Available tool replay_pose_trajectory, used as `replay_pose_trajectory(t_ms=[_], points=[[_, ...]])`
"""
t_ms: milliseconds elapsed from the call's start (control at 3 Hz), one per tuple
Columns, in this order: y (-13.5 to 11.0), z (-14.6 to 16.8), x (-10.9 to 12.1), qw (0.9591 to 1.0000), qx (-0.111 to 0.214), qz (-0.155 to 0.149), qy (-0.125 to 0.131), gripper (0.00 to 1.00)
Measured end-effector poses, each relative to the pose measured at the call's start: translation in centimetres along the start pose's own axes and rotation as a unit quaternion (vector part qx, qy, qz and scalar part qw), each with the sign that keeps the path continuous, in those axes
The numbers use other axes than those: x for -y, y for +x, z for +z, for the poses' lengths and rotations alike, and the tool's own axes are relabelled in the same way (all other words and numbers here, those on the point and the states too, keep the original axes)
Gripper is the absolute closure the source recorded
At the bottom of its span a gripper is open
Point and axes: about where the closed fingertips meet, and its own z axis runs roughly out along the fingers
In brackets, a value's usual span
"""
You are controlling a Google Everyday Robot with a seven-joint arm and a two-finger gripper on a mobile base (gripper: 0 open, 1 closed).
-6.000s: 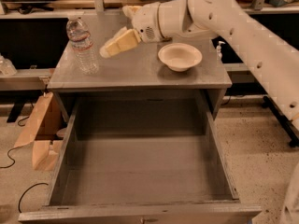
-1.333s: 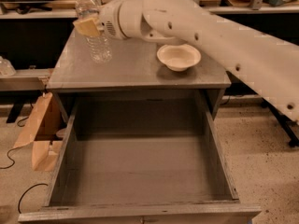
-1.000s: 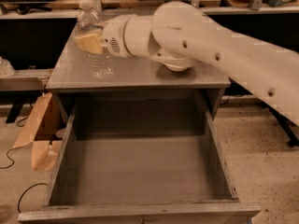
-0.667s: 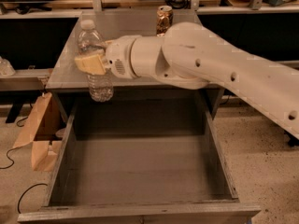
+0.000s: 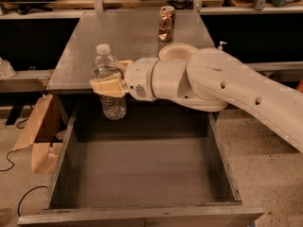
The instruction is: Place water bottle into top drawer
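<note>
Since a moment earlier the claw (image 5: 111, 78) had carried the water bottle (image 5: 113, 107) forward off the tabletop (image 5: 118, 30), and the arm (image 5: 222, 86) had dropped lower, so that the gold-brown can (image 5: 166, 23) and the pale bowl (image 5: 176, 51) showed behind it. The claw's tan fingers (image 5: 108, 87) were clamped around the bottle's middle, holding it upright. Its ribbed clear base hung just past the tabletop's front edge, above the back left of the top drawer (image 5: 142, 216). Its white cap stood well above the tabletop's front strip.

The arm was smooth, rounded and white, reaching in from the right. The tabletop was flat, dull grey and slightly glossy. The drawer stood pulled fully out, a deep box of worn grey panels with a flat front lip. A folded cardboard box (image 5: 40, 132) leaned at the left on speckled floor, beside a dark cable (image 5: 24, 198).
</note>
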Motion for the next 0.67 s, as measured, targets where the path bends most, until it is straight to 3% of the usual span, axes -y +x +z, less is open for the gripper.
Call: replay_pose_trajectory(t_ms=[333,667], points=[[3.2,1.2,-1.2,0.9996,-0.004,0.001,-0.027,1.0],[8.1,2.3,-3.3,0.9981,-0.006,-0.001,-0.061,1.0]])
